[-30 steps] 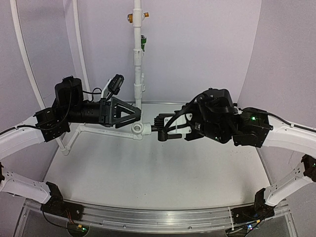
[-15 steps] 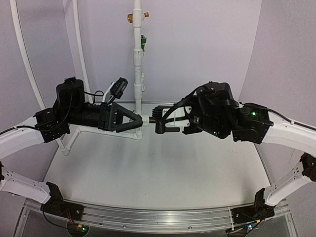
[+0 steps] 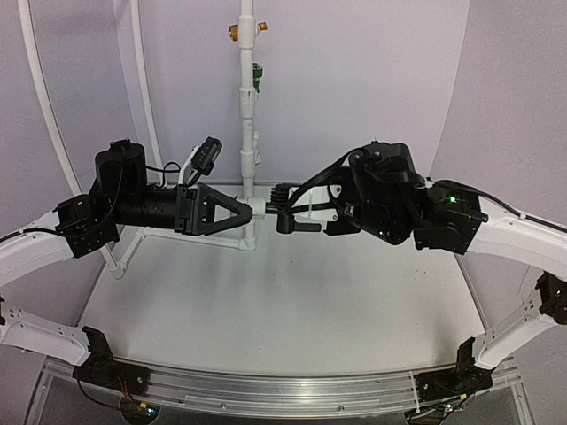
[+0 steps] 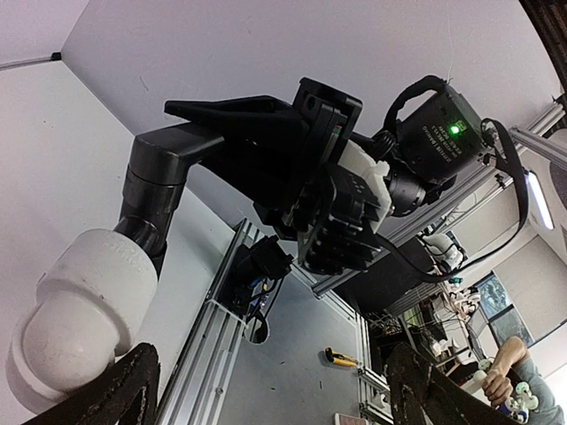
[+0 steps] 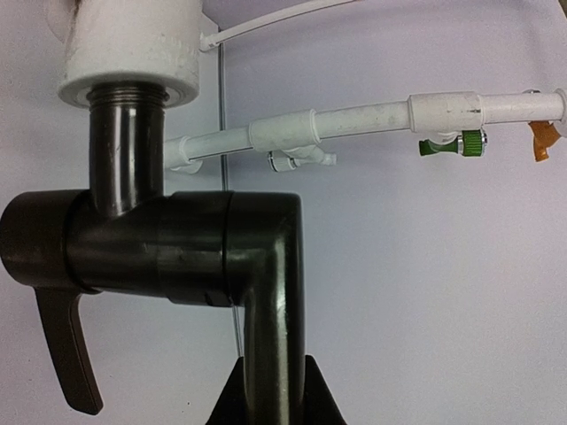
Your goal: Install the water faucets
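Note:
The black faucet (image 5: 177,243) has its threaded stem pushed into a white elbow fitting (image 5: 133,44), with its lever hanging at the left. My right gripper (image 5: 270,376) is shut on the faucet's spout. In the top view the right gripper (image 3: 299,217) holds the faucet (image 3: 285,212) level against the white fitting (image 3: 258,207) above the table. My left gripper (image 3: 244,211) reaches that fitting from the left. In the left wrist view its fingers (image 4: 124,390) stand wide apart with nothing between them, and the white elbow (image 4: 84,310) lies against the left one, with the faucet (image 4: 164,181) entering it.
A tall white pipe (image 3: 247,106) stands at the back with a green valve (image 3: 257,78) and an orange valve (image 3: 234,32). A white pipe (image 3: 186,237) lies along the table under the left gripper. Curved white tubes (image 3: 53,133) rise at the left.
My right gripper has kept the faucet at the white fitting. My left gripper has stayed nearly level and its tip now sits at the same fitting.

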`<state>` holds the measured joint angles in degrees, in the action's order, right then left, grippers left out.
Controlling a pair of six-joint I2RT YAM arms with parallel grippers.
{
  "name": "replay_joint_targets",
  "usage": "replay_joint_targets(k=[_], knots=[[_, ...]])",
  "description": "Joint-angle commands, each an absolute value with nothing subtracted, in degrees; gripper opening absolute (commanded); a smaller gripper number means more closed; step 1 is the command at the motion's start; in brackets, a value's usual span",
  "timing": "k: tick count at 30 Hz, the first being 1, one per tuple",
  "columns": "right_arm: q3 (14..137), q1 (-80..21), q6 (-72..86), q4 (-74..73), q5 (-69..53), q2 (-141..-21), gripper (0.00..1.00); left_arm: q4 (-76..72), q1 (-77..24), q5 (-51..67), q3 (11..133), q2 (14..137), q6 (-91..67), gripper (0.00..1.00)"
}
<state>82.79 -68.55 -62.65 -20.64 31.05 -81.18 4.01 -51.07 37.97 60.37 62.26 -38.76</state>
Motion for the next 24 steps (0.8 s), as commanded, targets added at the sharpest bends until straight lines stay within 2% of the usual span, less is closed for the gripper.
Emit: replay_joint_targets(k=[1,24], knots=[[87.62,-68.82,-59.33,-12.95,31.73,-80.59,0.0,3.85,-51.06,36.61,59.54,61.87,-37.87,0.89],[84.49,-69.17,-60.64,-13.28,27.53,-78.31,0.0,1.49,-49.4,30.47,59.2,59.15,-38.76,0.97]])
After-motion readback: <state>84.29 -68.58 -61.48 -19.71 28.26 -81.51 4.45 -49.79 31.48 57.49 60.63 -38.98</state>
